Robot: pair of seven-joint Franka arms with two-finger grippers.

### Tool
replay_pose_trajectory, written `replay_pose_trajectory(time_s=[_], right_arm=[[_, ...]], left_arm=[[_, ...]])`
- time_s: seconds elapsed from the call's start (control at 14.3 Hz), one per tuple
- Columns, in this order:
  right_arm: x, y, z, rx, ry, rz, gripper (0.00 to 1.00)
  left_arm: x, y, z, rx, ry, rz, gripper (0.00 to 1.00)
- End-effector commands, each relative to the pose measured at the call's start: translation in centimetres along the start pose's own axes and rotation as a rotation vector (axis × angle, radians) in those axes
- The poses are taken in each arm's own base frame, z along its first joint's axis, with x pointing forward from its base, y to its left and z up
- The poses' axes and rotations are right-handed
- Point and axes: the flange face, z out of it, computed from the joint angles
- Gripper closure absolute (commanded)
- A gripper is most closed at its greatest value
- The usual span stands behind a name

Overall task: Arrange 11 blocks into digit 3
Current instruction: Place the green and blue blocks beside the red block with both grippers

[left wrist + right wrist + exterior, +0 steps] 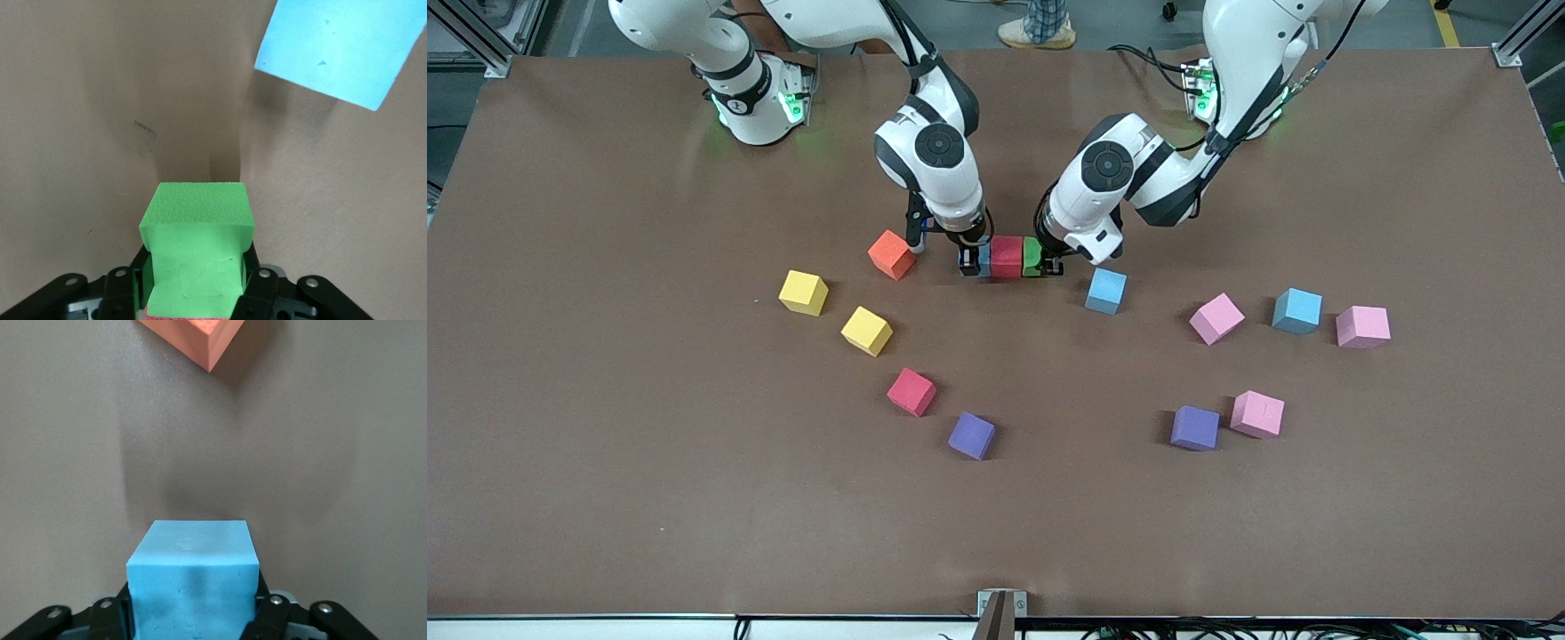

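Three cubes sit in a row at mid-table: a green block point(1032, 257) clamped in the left gripper point(1049, 264), a red block point(1006, 257) touching it, and a light blue block point(193, 577) between the right gripper's point(972, 262) fingers, though whether they grip it cannot be told. Loose blocks scattered around the grippers: one orange point(892, 254), two yellow point(803, 292), one red point(911, 392), two purple point(971, 436), two light blue point(1106, 291), three pink point(1216, 318).
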Motion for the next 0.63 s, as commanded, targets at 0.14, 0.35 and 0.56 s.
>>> replay_pose_trajectory(time_s=[0.14,0.35,0.56], right_arm=[[-0.37,-0.35,1.02,-0.005,0.004,0.011,0.0],[-0.42,-0.46,0.86,-0.009,0.007,0.0,0.0],[-0.42,-0.42,0.18,-0.054,0.047,-0.012,0.0]], left_arm=[[-0.29,0.42,0.6,-0.011,0.005,0.008,0.69],[-0.62,0.83,1.05,-0.005,-0.001,0.009,0.69],[-0.68,1.21,1.28,-0.009,0.002,0.018,0.69]])
